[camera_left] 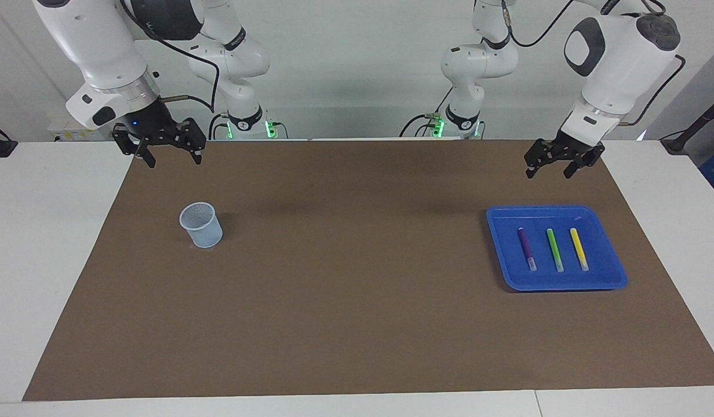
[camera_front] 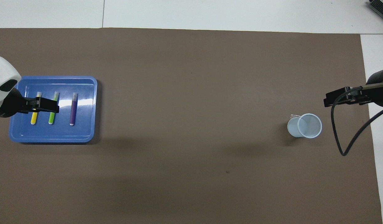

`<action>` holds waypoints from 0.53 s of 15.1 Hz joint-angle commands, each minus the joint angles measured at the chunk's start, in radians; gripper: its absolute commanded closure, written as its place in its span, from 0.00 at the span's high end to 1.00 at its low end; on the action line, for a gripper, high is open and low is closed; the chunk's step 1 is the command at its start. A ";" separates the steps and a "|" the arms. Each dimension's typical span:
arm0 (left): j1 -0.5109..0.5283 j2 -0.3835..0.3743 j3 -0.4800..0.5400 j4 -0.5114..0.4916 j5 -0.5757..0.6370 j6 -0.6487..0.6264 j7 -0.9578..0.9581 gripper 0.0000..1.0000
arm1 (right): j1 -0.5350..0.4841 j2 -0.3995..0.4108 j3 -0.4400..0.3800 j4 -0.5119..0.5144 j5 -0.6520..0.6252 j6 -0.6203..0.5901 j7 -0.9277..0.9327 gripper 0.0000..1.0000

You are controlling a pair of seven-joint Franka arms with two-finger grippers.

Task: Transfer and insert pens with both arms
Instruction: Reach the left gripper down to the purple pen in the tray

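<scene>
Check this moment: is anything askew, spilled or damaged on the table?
Nothing stands out. The three pens lie side by side in the blue tray, and the cup stands upright. Left gripper and right gripper hang open and empty.

White jointed arms (camera_left: pixel 618 52); dark grey joint patches; silver wrist rings; black cables; black grippers (camera_left: pixel 170 155)

A wide stretch of brown mat (camera_left: pixel 357 301) lies bare between a pale cup (camera_left: pixel 201 225) at the right arm's end and a blue tray (camera_left: pixel 615 272) at the left arm's end. The tray's low rim rings three pens (camera_left: pixel 554 250) lying apart, with open gaps between them.
</scene>
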 commanded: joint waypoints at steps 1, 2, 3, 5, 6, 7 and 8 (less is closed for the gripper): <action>0.028 0.064 0.006 -0.009 -0.017 0.064 0.056 1.00 | -0.002 -0.020 -0.001 -0.028 0.009 0.022 0.001 1.00; 0.032 0.085 0.006 -0.009 -0.017 0.087 0.059 1.00 | -0.002 -0.020 -0.002 -0.028 0.009 0.024 0.001 1.00; 0.032 0.110 0.006 -0.007 -0.017 0.114 0.059 1.00 | -0.002 -0.020 -0.001 -0.028 0.009 0.022 0.001 1.00; 0.035 0.142 0.006 -0.012 -0.017 0.162 0.057 1.00 | -0.002 -0.020 -0.001 -0.026 0.009 0.022 0.001 1.00; 0.035 0.156 0.006 -0.021 -0.017 0.177 0.059 1.00 | -0.002 -0.020 -0.001 -0.028 0.009 0.022 0.002 1.00; 0.035 0.162 0.008 -0.027 -0.017 0.193 0.059 1.00 | -0.002 -0.020 -0.002 -0.028 0.009 0.024 0.002 1.00; 0.035 0.174 0.008 -0.042 -0.017 0.223 0.060 1.00 | -0.002 -0.020 -0.002 -0.028 0.009 0.022 0.001 1.00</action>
